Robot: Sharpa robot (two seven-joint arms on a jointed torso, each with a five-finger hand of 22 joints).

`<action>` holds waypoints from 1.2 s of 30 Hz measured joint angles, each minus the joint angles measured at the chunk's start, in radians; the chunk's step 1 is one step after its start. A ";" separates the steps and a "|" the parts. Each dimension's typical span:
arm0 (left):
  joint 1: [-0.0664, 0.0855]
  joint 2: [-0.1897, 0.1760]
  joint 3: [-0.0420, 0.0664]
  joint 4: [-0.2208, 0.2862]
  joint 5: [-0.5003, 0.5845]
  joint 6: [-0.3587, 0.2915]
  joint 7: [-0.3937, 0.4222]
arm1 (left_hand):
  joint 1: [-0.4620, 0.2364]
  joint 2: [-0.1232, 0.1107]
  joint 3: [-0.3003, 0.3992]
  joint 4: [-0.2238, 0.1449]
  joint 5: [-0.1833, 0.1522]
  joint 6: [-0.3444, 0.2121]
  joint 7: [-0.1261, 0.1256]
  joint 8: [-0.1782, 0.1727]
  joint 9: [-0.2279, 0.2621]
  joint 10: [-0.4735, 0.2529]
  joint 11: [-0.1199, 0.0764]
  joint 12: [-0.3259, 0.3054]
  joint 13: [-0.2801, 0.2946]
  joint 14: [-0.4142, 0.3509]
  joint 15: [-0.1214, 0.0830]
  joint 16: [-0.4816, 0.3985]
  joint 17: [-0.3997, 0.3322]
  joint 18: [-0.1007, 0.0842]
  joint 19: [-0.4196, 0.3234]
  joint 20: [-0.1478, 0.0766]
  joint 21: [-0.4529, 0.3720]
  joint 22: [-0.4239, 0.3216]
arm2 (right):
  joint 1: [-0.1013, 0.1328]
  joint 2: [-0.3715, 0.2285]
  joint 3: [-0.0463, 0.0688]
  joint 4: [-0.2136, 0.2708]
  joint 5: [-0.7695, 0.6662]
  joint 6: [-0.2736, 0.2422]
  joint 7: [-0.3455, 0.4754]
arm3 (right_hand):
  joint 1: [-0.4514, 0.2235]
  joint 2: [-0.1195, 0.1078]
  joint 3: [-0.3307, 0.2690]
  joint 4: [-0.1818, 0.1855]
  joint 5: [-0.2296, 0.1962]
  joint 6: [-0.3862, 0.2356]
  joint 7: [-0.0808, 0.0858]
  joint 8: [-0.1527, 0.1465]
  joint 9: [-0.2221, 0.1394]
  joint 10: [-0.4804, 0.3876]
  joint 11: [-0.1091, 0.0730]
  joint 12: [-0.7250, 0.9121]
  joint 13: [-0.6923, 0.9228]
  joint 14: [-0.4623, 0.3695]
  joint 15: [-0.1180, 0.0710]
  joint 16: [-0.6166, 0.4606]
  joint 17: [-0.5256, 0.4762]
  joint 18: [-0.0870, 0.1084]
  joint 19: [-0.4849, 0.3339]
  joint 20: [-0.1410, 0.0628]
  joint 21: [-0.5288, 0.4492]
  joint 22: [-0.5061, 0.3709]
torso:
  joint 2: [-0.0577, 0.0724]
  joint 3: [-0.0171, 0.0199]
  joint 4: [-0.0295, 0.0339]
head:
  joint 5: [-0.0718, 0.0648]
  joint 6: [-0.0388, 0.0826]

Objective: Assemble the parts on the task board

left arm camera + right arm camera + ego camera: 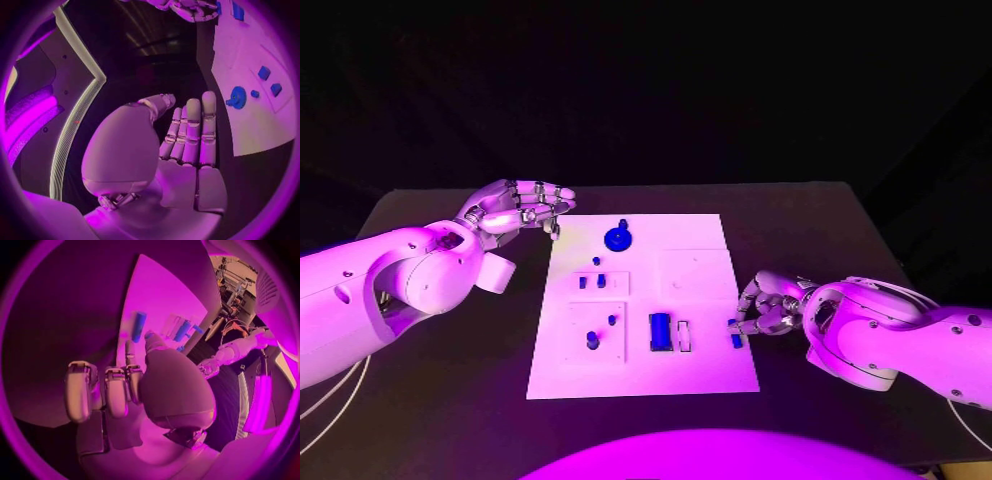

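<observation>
Head view puts the task board (646, 380) in the middle of the tabletop (459, 390), with blue parts spread across it: a round one (617, 237) near the far edge, two small squares (593, 282) below it, and a long bar (659, 332) toward the near end.

Biggest risk I can see is at the board's right edge. The right robot hand (764, 312) has its fingers bunched by a small blue part (736, 333) sitting right on that edge, and one bad nudge could knock it off onto the tabletop or shift the whole board. Honestly can't tell whether it's properly pinched, just being touched, or neither.

Left robot hand (519, 208) hovers off the board's far left corner, fingers curled inward, holding nothing. In the left wrist view those fingers (190, 132) lie close together, well apart from any part.
</observation>
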 measured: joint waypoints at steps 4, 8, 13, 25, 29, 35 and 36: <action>0.000 0.000 0.000 0.000 0.000 0.000 0.000 | 0.000 0.000 0.000 0.000 0.000 0.000 0.000 0.000 0.000 0.000 0.000 0.000 0.000 0.000 0.000 0.000 0.000 0.000 0.000 0.000 0.000 0.000 | -0.003 0.003 0.000 0.000 -0.009 0.008 -0.011 | -0.030 -0.004 0.005 0.001 0.000 0.009 -0.002 0.000 0.000 -0.003 -0.003 0.000 0.000 0.000 0.000 0.000 0.000 0.000 0.000 0.000 0.000 0.000 | 0.000 0.0000 0.0002 | 0.001 -0.001; 0.000 -0.001 0.000 0.000 0.001 0.000 0.000 | 0.000 0.000 0.000 0.000 0.000 0.000 0.000 0.000 0.000 0.000 0.000 0.000 0.000 0.000 0.000 0.000 0.000 0.000 0.000 0.000 0.000 0.000 | -0.005 0.008 0.000 -0.003 -0.017 0.017 -0.021 | -0.039 -0.011 0.006 0.000 0.000 0.016 -0.002 0.000 0.000 -0.003 -0.003 0.000 0.000 0.000 0.000 0.000 0.000 0.000 0.000 0.000 0.000 0.000 | 0.000 0.0000 0.0006 | 0.002 -0.002; 0.000 -0.002 0.000 0.000 0.001 0.001 -0.001 | 0.000 0.000 0.000 0.000 0.000 0.000 0.000 0.000 0.000 0.000 0.000 0.000 0.000 0.000 0.000 0.000 0.000 0.000 0.000 0.000 0.000 0.000 | -0.010 0.014 0.002 -0.006 -0.026 0.027 -0.030 | -0.053 -0.014 0.008 0.003 0.000 0.020 -0.006 0.002 0.005 -0.003 -0.003 0.000 0.000 0.000 0.000 0.000 0.000 0.000 0.000 0.000 0.000 0.000 | 0.000 0.0000 0.0004 | 0.004 -0.004; 0.000 -0.003 0.000 0.000 0.001 0.003 -0.004 | -0.008 0.000 -0.003 0.003 0.000 0.000 0.000 0.004 0.000 0.000 0.000 0.004 -0.001 0.000 0.000 0.000 -0.001 0.000 0.000 0.000 0.000 -0.001 | -0.022 0.059 0.008 -0.012 -0.052 0.037 -0.042 | 0.021 -0.037 0.067 -0.016 0.000 0.038 -0.010 0.017 0.016 -0.004 -0.015 0.000 0.000 0.000 -0.015 0.000 0.001 0.000 0.002 -0.010 0.000 0.000 | 0.000 0.0006 0.0005 | 0.005 -0.006; 0.000 -0.004 0.000 0.000 0.001 0.004 -0.006 | -0.008 0.000 -0.003 0.003 0.000 0.000 0.000 0.004 0.000 0.000 0.000 0.004 -0.001 0.000 0.000 0.000 -0.001 0.000 0.000 0.000 0.000 -0.001 | -0.024 0.068 0.009 -0.014 -0.059 0.039 -0.042 | 0.074 -0.053 0.119 -0.021 -0.001 0.035 -0.013 0.022 0.017 -0.008 -0.019 0.000 0.000 0.000 -0.015 0.000 0.001 0.000 -0.002 -0.013 0.000 0.000 | 0.000 -0.0001 0.0007 | 0.006 -0.006; 0.000 -0.005 0.000 0.001 0.001 0.005 -0.008 | -0.008 0.000 0.000 0.006 0.000 0.000 0.000 0.004 0.000 0.000 0.000 0.004 -0.002 0.000 0.000 0.000 -0.001 0.000 0.000 0.000 0.000 -0.001 | -0.024 0.074 0.010 -0.016 -0.066 0.042 -0.043 | 0.107 -0.076 0.179 -0.024 -0.004 0.036 -0.016 0.025 0.017 -0.008 -0.019 0.000 0.000 0.000 -0.015 0.000 0.001 0.000 -0.002 -0.013 0.000 0.000 | -0.001 -0.0008 0.0003 | 0.008 -0.006; 0.000 -0.005 0.000 0.002 0.001 0.006 -0.009 | -0.008 0.000 0.000 0.006 0.000 0.000 0.000 0.004 0.000 0.000 0.000 0.004 -0.002 0.000 0.000 0.000 -0.001 0.000 0.000 0.000 0.000 -0.001 | -0.024 0.076 0.010 -0.017 -0.068 0.042 -0.043 | 0.113 -0.081 0.192 -0.026 -0.004 0.038 -0.017 0.025 0.017 -0.008 -0.019 0.000 0.000 0.000 -0.015 0.000 0.001 0.000 -0.002 -0.013 0.000 0.000 | -0.001 -0.0008 0.0002 | 0.008 -0.006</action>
